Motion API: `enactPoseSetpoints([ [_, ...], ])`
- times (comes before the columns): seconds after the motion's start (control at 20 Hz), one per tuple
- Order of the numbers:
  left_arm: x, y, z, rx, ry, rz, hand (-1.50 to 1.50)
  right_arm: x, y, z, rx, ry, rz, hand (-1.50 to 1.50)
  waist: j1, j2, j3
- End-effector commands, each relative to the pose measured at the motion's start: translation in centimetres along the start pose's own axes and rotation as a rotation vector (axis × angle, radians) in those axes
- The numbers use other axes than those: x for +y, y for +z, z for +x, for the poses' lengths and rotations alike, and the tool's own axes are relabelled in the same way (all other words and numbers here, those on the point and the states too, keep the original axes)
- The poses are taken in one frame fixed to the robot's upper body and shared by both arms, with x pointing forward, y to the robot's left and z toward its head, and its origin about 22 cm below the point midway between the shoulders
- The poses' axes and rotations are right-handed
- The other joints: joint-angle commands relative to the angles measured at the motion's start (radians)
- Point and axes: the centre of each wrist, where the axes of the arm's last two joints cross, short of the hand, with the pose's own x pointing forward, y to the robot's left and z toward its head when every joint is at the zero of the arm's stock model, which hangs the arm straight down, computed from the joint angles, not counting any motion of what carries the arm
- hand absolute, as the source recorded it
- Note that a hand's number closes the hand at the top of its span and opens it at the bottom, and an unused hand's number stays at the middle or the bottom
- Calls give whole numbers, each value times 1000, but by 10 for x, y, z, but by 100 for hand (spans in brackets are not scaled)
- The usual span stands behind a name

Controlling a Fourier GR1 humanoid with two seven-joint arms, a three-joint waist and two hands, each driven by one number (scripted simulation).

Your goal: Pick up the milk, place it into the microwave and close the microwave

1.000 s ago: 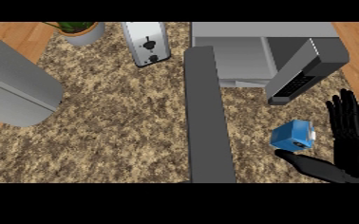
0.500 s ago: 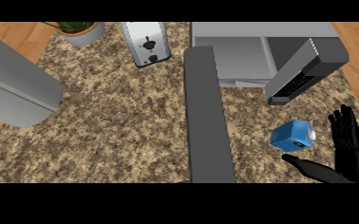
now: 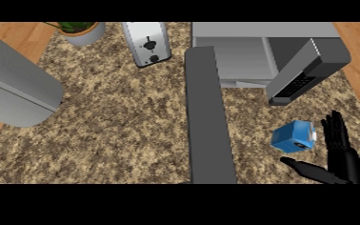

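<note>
The milk (image 3: 294, 137), a small blue carton, stands on the speckled counter (image 3: 126, 138) in the lower right of the frame, tilted a little, with bare counter all round it. The right hand (image 3: 339, 158) comes in from the lower right corner and is spread wide: the fingers (image 3: 336, 136) stand straight up just to the right of the carton, and the thumb (image 3: 304, 167) reaches out leftward just below it. The carton sits in the open angle between them; I cannot tell whether any finger touches it, and nothing is curled round it.

Above the carton, the microwave (image 3: 243, 52) fills the upper right, its grey cavity open toward the counter. Its control panel is on the right, slanting down to a dark lower edge that ends not far above the milk. Between the panel's edge and the carton is a strip of free counter. To the left, the open door, a long dark grey bar (image 3: 207, 119), runs from the microwave's front down to the lower edge of the frame, walling the milk's patch off from the wide open counter on the left.

A toaster (image 3: 146, 43) sits at the top centre, a potted plant (image 3: 81, 31) in the upper left corner, and a large grey rounded shape (image 3: 25, 95) along the left edge. The left hand does not show.

Compared with half a second ago, the fingers stand closer to the carton's right side and the thumb has slid further under it; the milk has not moved.
</note>
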Motion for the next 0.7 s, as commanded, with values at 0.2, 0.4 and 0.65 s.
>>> enactPoseSetpoints([
  [0.2,19,-2,-14,-8,2,8,-150,11,-20,-28,-1,38,-17,-150,1,1,0],
  [0.4,1,6,0,4,-1,14,-150,2,13,-63,-1,57,3,-150,0,0,0],
  [0.65,18,7,4,5,6,-3,-150,-9,-6,-72,-14,34,6,-150,2,1,0],
])
